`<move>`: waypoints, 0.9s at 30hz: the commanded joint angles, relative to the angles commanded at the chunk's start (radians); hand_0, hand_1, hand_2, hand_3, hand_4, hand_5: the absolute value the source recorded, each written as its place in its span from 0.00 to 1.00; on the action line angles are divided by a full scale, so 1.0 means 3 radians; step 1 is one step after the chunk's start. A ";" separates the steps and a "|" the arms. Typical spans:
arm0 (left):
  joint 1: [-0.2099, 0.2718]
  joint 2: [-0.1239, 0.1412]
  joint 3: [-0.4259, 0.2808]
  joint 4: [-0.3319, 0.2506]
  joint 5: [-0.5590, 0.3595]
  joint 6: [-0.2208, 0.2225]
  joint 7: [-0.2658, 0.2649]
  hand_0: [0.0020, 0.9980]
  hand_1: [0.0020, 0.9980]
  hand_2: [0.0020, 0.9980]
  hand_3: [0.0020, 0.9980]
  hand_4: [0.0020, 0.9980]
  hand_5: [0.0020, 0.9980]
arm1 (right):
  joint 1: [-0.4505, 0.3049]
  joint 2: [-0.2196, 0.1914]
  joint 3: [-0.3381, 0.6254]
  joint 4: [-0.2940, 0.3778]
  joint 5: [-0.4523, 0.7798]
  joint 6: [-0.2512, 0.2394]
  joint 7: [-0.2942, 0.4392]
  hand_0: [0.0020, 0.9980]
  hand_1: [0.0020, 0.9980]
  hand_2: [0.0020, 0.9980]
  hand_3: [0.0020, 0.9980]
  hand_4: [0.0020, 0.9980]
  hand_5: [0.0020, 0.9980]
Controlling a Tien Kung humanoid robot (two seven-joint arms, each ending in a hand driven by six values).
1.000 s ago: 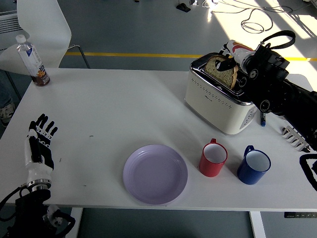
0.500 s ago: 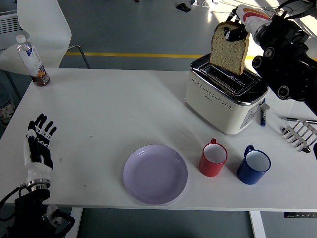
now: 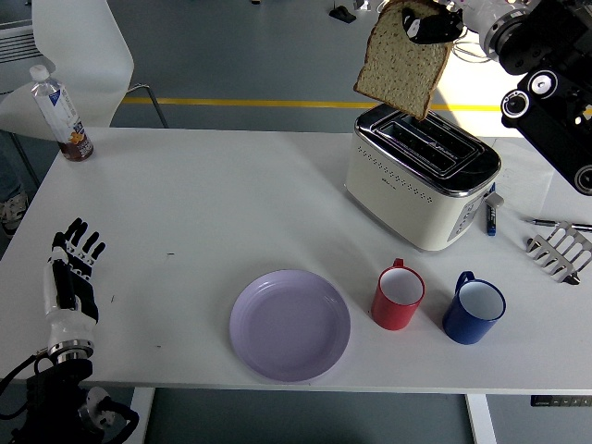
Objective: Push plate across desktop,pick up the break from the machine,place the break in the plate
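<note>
A slice of brown bread (image 3: 404,63) hangs in the air above the white toaster (image 3: 421,182), tilted, clear of the slots. My right hand (image 3: 435,23) at the top right is shut on the bread's upper edge. The lilac plate (image 3: 290,324) lies near the table's front edge, left of the red mug (image 3: 399,296). My left hand (image 3: 72,277) rests at the table's left edge with its fingers spread, holding nothing.
A blue mug (image 3: 474,308) stands right of the red one. A drink bottle (image 3: 62,114) stands at the far left corner. A pen (image 3: 491,219) and a small metal rack (image 3: 558,252) lie right of the toaster. A white chair (image 3: 79,46) is behind the table.
My right hand has pulled the bread up out of the toaster slot and carried it higher and slightly left. The left hand has stayed put.
</note>
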 joint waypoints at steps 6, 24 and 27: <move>0.0003 0.0000 0.0018 0.0000 0.0003 0.0001 0.0000 0.77 0.81 0.89 0.80 0.52 1.00 | -0.0070 -0.0130 -0.0624 0.0558 0.0600 0.0149 -0.0012 0.27 0.32 0.39 0.47 0.34 0.15; 0.0062 0.0000 0.0071 0.0016 -0.0009 0.0008 -0.0004 0.77 0.81 0.89 0.80 0.52 1.00 | -0.0394 0.0171 -0.1839 0.0643 0.0941 -0.0099 0.0410 0.31 0.37 0.43 0.49 0.32 0.16; 0.0053 0.0000 0.0071 0.0015 -0.0008 0.0009 -0.0004 0.77 0.81 0.89 0.79 0.51 1.00 | -0.0422 0.0242 -0.1866 0.0571 0.0978 -0.0146 0.0461 0.33 0.40 0.45 0.50 0.31 0.17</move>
